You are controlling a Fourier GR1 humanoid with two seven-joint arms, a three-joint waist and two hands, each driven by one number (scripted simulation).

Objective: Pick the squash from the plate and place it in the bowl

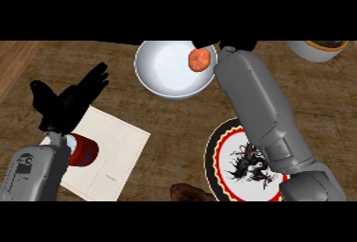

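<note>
The squash point(200, 60) is over the white bowl point(162, 71), at its right side.

The right hand point(206, 46) reaches over the bowl's top edge, and only a little black bit of it shows above the squash. It seems to be holding the squash, but I cannot tell how its fingers sit. The grey right arm point(261, 108) crosses the plate point(216, 156), which has red and black rings and a dark drawing in the middle. The left hand point(66, 101) is spread wide with fingers up, over a pale mat point(115, 146) on the brown surface point(174, 118). A red cup point(83, 150) stands on the mat, right beside the left wrist.
</note>
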